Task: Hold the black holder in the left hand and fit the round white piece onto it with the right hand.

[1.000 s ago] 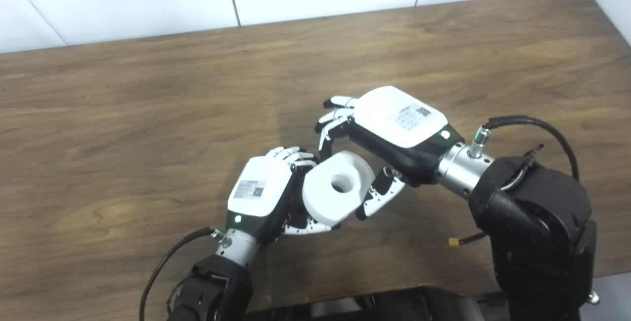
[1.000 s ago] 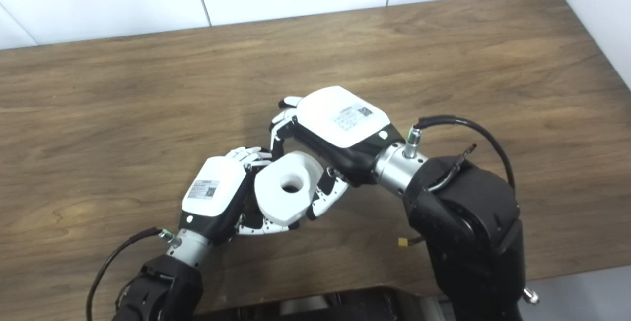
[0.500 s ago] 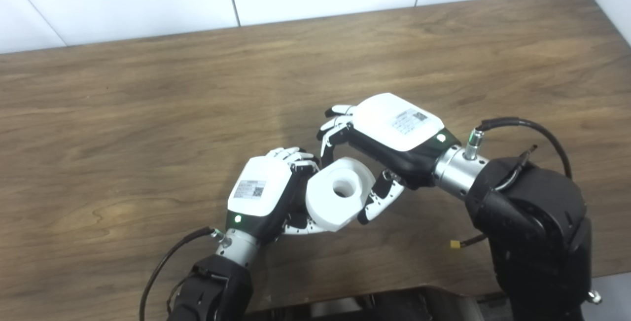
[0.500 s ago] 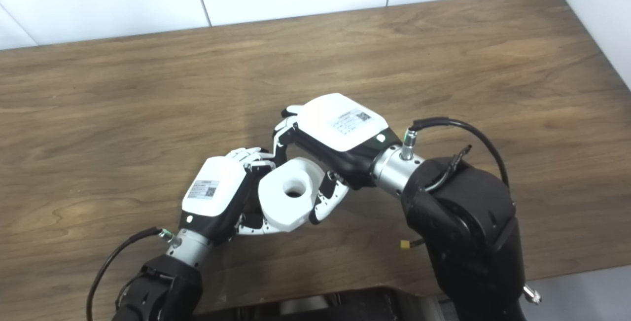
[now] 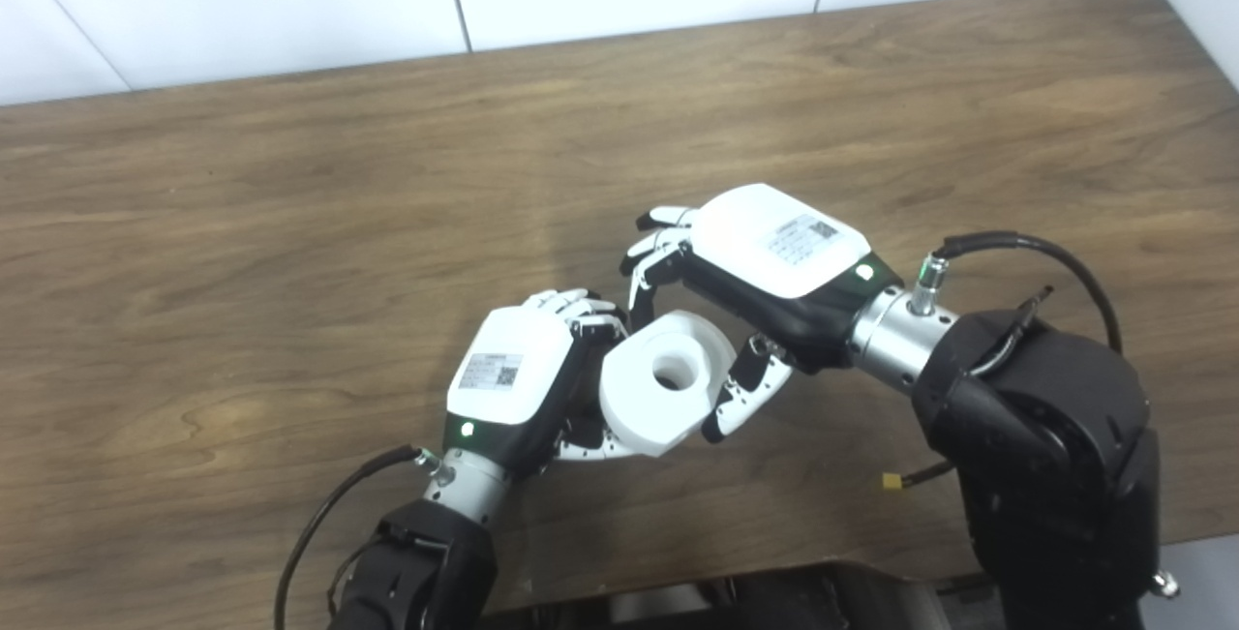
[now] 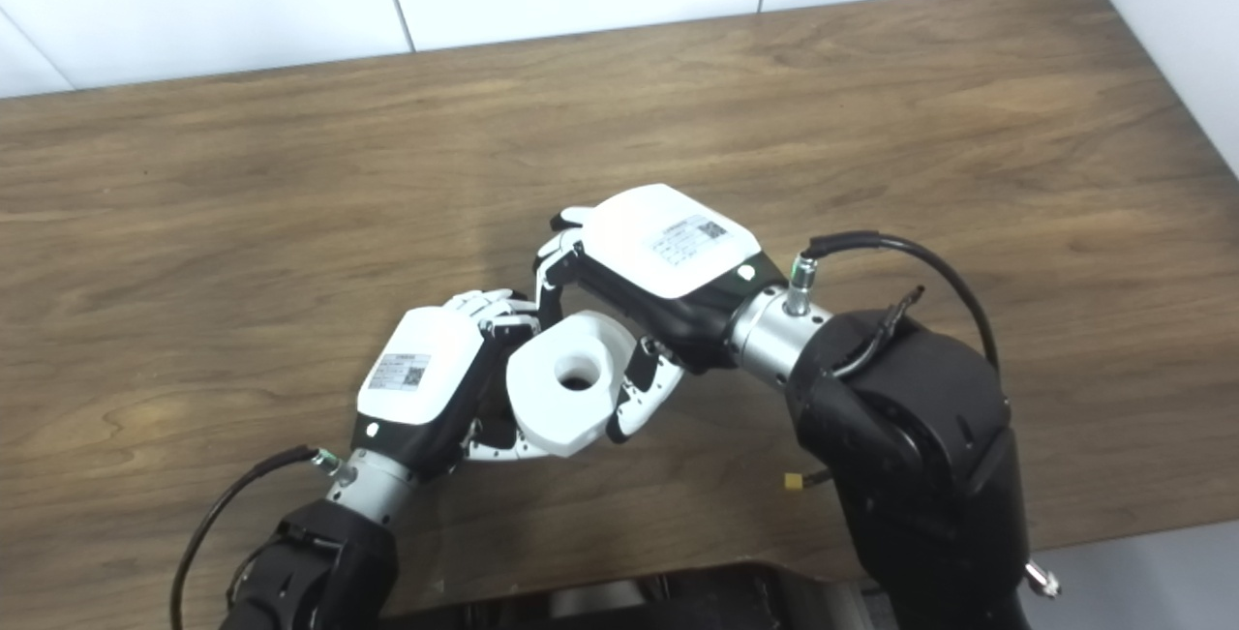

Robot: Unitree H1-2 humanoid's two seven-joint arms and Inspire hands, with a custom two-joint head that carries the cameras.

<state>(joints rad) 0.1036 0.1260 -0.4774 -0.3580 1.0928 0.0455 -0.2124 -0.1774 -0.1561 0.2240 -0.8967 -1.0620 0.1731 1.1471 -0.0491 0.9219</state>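
Wooden table (image 5: 290, 175), filling the frame. Right hand (image 5: 765, 267), right of centre, is clasping the round white piece (image 5: 663, 383) at lower centre, hole facing up. Left hand (image 5: 523, 383) is pressing against it from the left, fingers curled; black holder is sitting hidden, grip unclear.

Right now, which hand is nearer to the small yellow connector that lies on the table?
Right. The right hand is above and left of the yellow connector, with its forearm passing close by; the left hand is farther off, against the round white piece.
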